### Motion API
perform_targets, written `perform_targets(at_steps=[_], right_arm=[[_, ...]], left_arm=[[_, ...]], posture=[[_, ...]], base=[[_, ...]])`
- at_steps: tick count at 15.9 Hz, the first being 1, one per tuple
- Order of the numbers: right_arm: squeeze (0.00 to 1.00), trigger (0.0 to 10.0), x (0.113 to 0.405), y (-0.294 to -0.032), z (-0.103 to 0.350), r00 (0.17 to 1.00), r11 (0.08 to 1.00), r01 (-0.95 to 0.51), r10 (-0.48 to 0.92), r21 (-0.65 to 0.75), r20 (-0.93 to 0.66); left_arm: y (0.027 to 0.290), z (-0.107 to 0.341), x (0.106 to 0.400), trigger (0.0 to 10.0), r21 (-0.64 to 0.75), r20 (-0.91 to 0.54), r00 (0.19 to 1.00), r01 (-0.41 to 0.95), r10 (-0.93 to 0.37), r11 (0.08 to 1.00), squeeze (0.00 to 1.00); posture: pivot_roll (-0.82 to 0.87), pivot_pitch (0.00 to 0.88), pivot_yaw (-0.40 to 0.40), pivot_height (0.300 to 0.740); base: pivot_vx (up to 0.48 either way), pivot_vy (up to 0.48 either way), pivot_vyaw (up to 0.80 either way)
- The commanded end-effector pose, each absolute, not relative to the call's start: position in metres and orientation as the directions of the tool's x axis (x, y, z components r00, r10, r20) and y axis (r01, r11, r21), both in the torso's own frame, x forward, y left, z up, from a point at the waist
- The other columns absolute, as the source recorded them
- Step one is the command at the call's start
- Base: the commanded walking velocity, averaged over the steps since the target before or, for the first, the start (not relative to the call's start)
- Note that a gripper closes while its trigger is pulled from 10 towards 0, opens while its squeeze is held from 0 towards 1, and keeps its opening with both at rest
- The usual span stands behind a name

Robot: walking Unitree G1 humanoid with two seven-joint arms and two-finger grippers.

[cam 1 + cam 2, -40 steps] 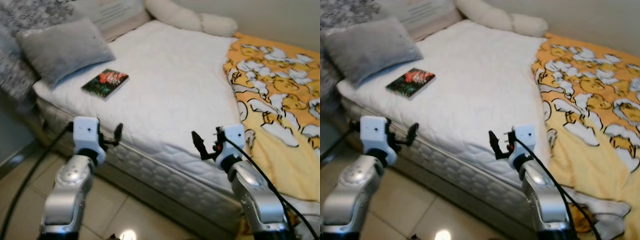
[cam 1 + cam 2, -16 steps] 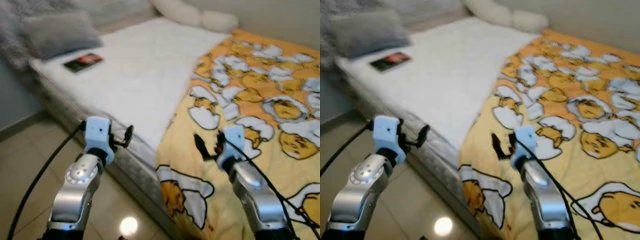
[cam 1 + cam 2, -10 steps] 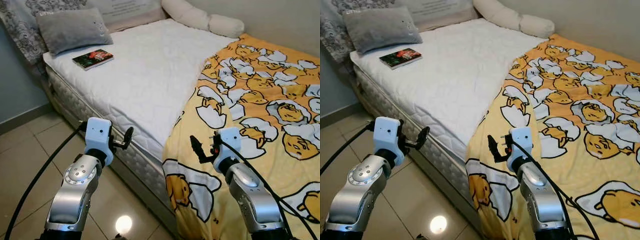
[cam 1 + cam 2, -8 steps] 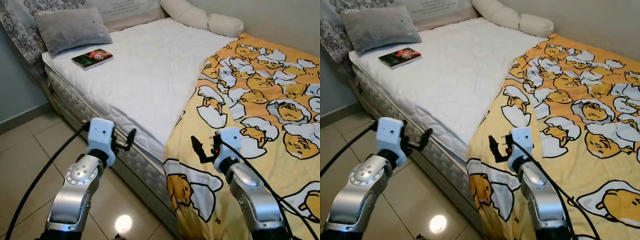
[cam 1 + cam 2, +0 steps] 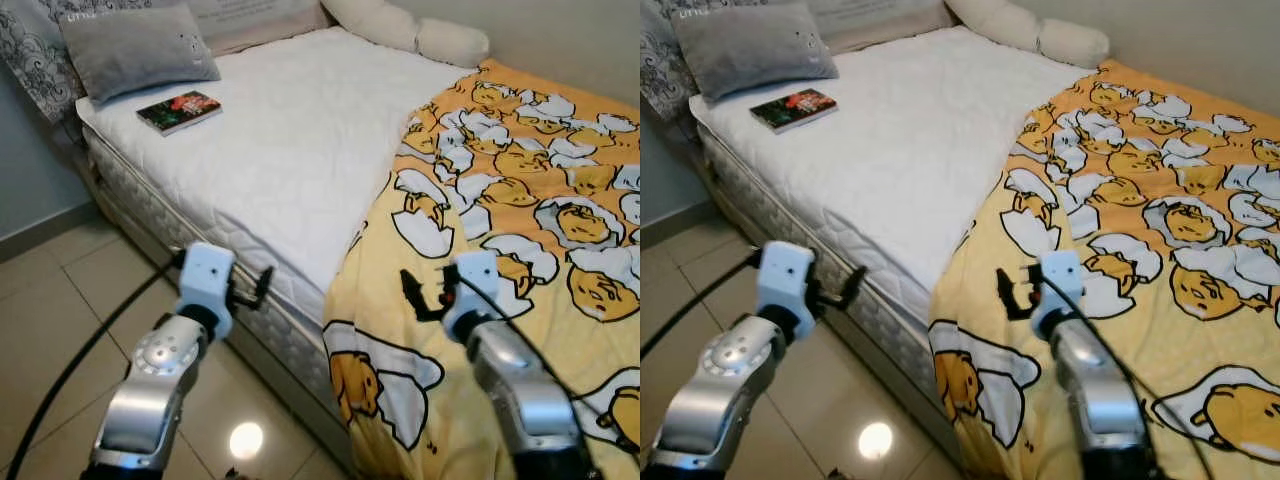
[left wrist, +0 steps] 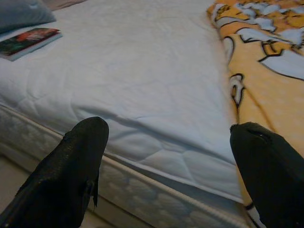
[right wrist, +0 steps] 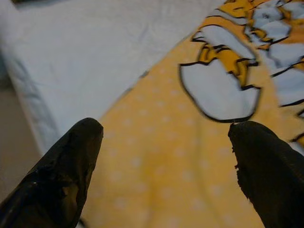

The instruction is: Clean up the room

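left eye view, bedroom lot, largest first. bed (image 5: 290, 150): white quilted mattress, bare on the robot's left half. blanket (image 5: 520, 200): yellow, egg-cartoon print, spread over the right half and hanging over the near edge toward the floor. pillow (image 5: 135, 45): grey, at the far-left head end. bolster (image 5: 410, 30): cream, along the far wall. book (image 5: 180, 110): dark cover, flat on the mattress just before the pillow. right gripper (image 7: 166, 156): fingers spread, empty, poised above the blanket's edge. left gripper (image 6: 166, 161): fingers spread, empty, facing the mattress side. judgement: blanket lies directly under the right gripper, nearer arm; its free edge runs away toward the bolster; book sits far ahead-left.
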State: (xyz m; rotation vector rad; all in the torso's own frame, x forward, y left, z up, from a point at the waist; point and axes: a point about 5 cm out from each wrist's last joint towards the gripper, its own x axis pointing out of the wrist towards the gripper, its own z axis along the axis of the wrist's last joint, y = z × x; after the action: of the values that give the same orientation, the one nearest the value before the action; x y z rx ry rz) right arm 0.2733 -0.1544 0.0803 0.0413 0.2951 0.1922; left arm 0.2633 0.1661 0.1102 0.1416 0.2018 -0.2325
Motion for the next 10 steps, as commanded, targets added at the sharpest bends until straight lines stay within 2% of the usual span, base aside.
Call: perform_targets(at_steps=[1, 2, 3, 4, 8, 9, 10], right_arm=[[0.0, 10.0, 0.2696, -0.1566, 0.0784, 0.938, 0.983, -0.165, 0.183, 0.084, -0.294], [0.0, 10.0, 0.2681, -0.1535, 0.078, 0.937, 0.981, -0.168, 0.191, 0.101, -0.292], [0.0, 10.0, 0.2667, -0.152, 0.0773, 0.936, 0.98, -0.169, 0.193, 0.106, -0.294], [0.0, 10.0, 0.2653, -0.1512, 0.0761, 0.935, 0.98, -0.162, 0.189, 0.112, -0.301], [0.0, 10.0, 0.2674, -0.1534, 0.0785, 0.941, 0.983, -0.137, 0.168, 0.124, -0.294], [0.0, 10.0, 0.2681, -0.1543, 0.079, 0.943, 0.984, -0.132, 0.162, 0.119, -0.291], [0.0, 10.0, 0.2694, -0.1551, 0.0799, 0.945, 0.986, -0.133, 0.157, 0.104, -0.287]], left_arm=[[0.1655, 0.1177, 0.2646, 10.0, 0.141, -0.183, 0.961, 0.235, -0.208, 0.962, 0.0], [0.1658, 0.1178, 0.2649, 10.0, 0.157, -0.183, 0.963, 0.226, -0.197, 0.961, 0.0], [0.1666, 0.1185, 0.265, 10.0, 0.195, -0.179, 0.966, 0.222, -0.188, 0.955, 0.0], [0.1677, 0.1189, 0.2649, 10.0, 0.227, -0.177, 0.968, 0.217, -0.179, 0.949, 0.0], [0.1694, 0.1217, 0.2676, 10.0, 0.201, -0.168, 0.97, 0.211, -0.178, 0.957, 0.0], [0.1693, 0.1226, 0.2686, 10.0, 0.186, -0.162, 0.971, 0.205, -0.176, 0.961, 0.0], [0.1681, 0.1242, 0.2696, 10.0, 0.174, -0.158, 0.971, 0.206, -0.179, 0.963, 0.0]], posture=[[-0.12, 0.0, -0.048, 0.74], [-0.12, 0.0, -0.049, 0.74], [-0.11, 0.0, -0.054, 0.74], [-0.11, 0.0, -0.051, 0.74], [-0.11, 0.0, -0.033, 0.74], [-0.12, 0.0, -0.028, 0.74], [-0.11, 0.0, -0.024, 0.74]], base=[[0.0, 0.48, -0.78], [0.0, 0.48, -0.78], [0.0, 0.0, -0.78], [0.0, -0.48, -0.78], [0.0, -0.48, -0.78], [0.0, 0.0, -0.78], [0.0, 0.0, 0.0]])
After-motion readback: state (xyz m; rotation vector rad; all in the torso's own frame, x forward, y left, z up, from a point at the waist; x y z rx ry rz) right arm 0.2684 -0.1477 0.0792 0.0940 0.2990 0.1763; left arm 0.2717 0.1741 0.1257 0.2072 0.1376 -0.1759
